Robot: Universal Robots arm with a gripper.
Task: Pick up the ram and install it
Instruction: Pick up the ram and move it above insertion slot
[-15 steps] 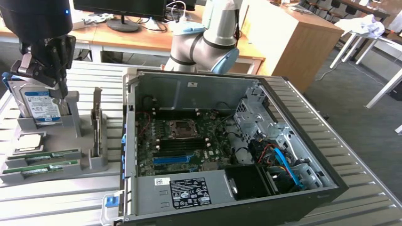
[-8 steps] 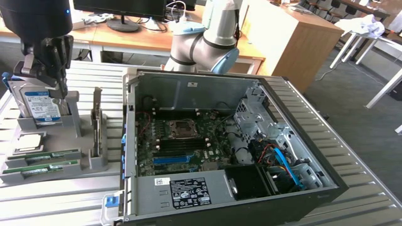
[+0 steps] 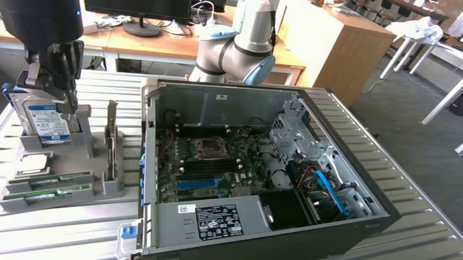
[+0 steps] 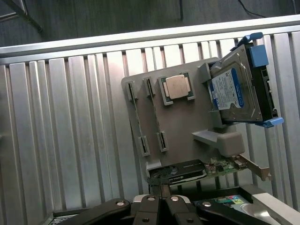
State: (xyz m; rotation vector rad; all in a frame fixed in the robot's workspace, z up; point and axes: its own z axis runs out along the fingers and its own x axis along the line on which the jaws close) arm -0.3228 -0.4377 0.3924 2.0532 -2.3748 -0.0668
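Two ram sticks lie in the slots of a grey holder (image 3: 108, 187) at the exterior view's lower left: one ram (image 3: 52, 181) and a second ram (image 3: 45, 195) beside it. In the wrist view the ram (image 4: 137, 119) and its neighbour (image 4: 155, 115) show as thin edges in the holder (image 4: 187, 122). My gripper (image 3: 69, 108) hangs above the holder's near side, by the ram and the expansion card, well above the ram. Its fingers (image 4: 154, 199) are pressed together with nothing between them.
On the same holder stand a dark expansion card (image 3: 110, 141) on edge and a square silver processor (image 3: 34, 164). The open computer case (image 3: 347, 146) with its motherboard (image 3: 210, 162) lies to the exterior view's right on a slatted metal table (image 3: 65, 227).
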